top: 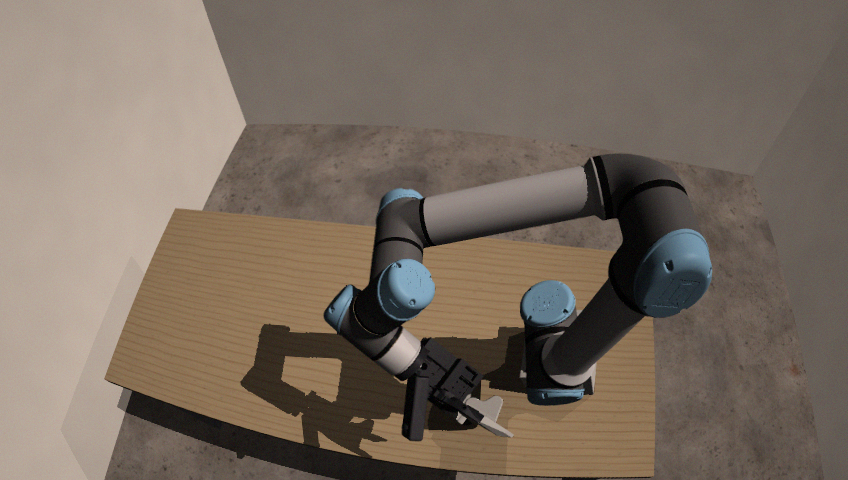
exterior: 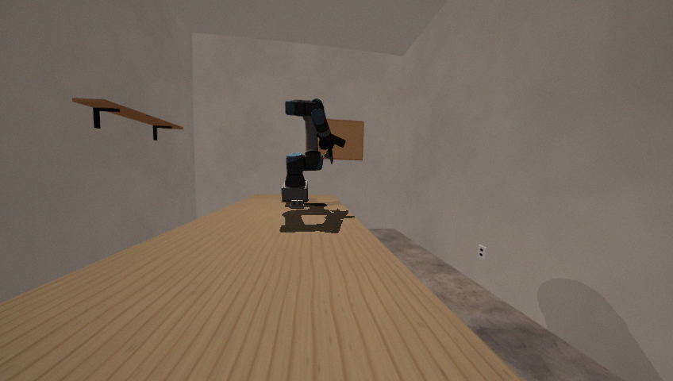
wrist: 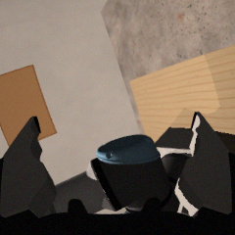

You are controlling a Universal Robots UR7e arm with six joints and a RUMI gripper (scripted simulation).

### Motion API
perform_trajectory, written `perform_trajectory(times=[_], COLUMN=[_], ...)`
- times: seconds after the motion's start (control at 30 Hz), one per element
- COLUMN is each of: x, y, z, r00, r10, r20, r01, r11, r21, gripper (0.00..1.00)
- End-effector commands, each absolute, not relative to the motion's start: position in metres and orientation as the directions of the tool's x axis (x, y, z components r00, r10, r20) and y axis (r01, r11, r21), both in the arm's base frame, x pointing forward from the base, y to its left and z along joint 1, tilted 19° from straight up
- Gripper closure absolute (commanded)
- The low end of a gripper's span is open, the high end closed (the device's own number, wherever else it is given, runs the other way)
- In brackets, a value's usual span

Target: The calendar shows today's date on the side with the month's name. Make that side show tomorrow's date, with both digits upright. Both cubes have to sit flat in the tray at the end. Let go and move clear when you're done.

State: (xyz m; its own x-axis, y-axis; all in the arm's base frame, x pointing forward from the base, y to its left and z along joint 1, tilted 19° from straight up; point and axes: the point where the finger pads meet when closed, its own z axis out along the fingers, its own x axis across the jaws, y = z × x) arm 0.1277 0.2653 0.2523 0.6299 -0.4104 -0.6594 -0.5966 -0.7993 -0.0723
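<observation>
No calendar, cube or tray shows in any view. My gripper hangs in the air above the front part of the wooden table, near the arm's own base. Its two fingers stand wide apart with nothing between them. In the exterior view the gripper is small and far away, held high beside the arm. In the wrist view the two fingers frame the blue-capped base, with the wall and floor behind.
The long wooden table runs toward the arm's base. A shelf is on the left wall and a brown board on the back wall. The table's front edge is close under the gripper.
</observation>
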Motion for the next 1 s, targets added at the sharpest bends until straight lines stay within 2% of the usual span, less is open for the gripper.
perform_trajectory(times=[0.0,0.67,0.97], x=[0.128,0.129,0.158], y=[0.265,0.265,0.244], z=[0.252,0.252,0.232], r00=[0.630,0.630,0.619], r10=[-0.410,-0.415,-0.522], r20=[-0.659,-0.656,-0.587], r01=[-0.596,-0.600,-0.684], r11=[-0.799,-0.797,-0.726], r21=[-0.073,-0.073,-0.075], gripper=[0.00,0.00,0.00])
